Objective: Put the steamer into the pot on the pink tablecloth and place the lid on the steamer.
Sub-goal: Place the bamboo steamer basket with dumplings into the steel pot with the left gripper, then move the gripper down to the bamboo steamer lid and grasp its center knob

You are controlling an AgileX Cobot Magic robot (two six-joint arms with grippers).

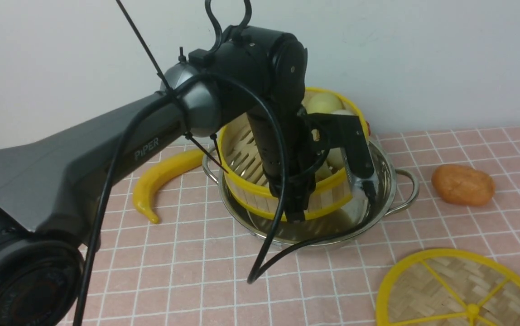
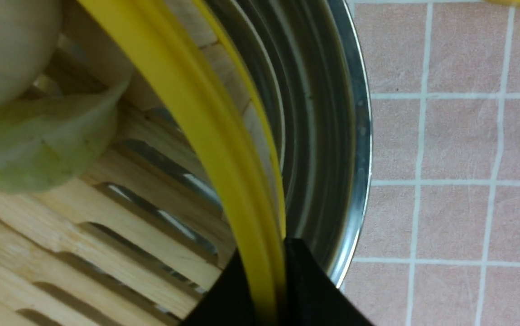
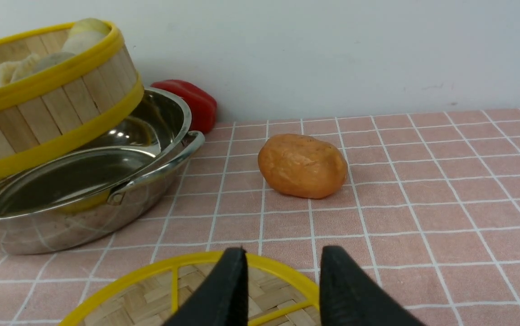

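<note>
On the pink tablecloth (image 1: pixel 445 226), the left claw (image 2: pixel 267 271) is clamped on the yellow rim of the steamer (image 1: pixel 242 185), which tilts under it, its low side inside the pot (image 1: pixel 384 190). The right claw (image 3: pixel 282 262) stands apart over the lid (image 1: pixel 450 290).

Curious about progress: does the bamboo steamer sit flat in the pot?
No, the steamer is tilted, one side raised well above the pot rim.

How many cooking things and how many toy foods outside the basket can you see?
Cooking things: 3 (pot, steamer, lid)
Toy foods outside the steamer: 3 (yellow banana, orange lump, red piece)
Total: 6
</note>
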